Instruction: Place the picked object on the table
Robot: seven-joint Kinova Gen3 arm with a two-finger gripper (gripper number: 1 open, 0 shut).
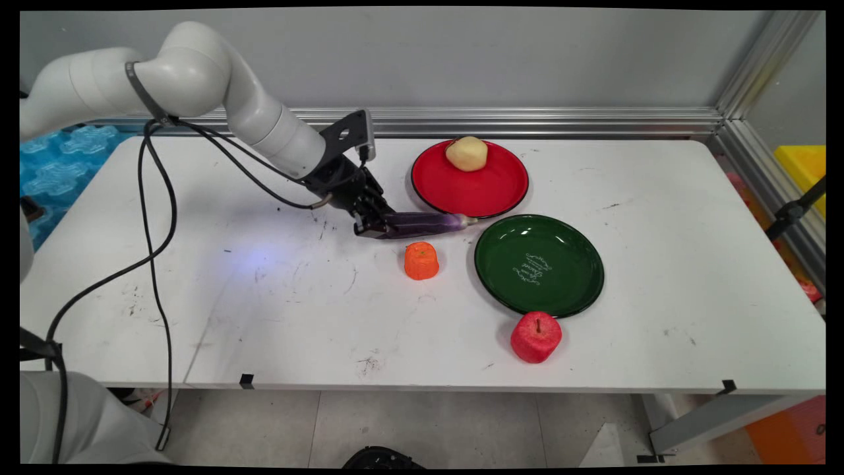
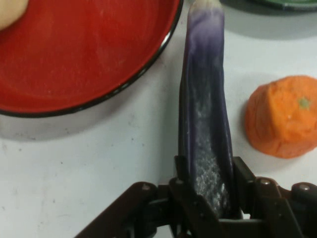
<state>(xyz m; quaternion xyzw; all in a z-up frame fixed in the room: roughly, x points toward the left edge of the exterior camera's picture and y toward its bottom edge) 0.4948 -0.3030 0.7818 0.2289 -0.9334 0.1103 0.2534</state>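
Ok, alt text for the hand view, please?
The gripper is shut on one end of a purple eggplant that stretches away across the white table. A red plate lies to its left and an orange to its right.

Two plates out there: one red plate (image 1: 469, 191), one green plate (image 1: 539, 265). Four pieces of toy produce: one purple eggplant (image 1: 422, 224), one orange (image 1: 421, 260), one red apple (image 1: 535, 337), one yellowish potato (image 1: 467, 153). One white table (image 1: 659, 218).
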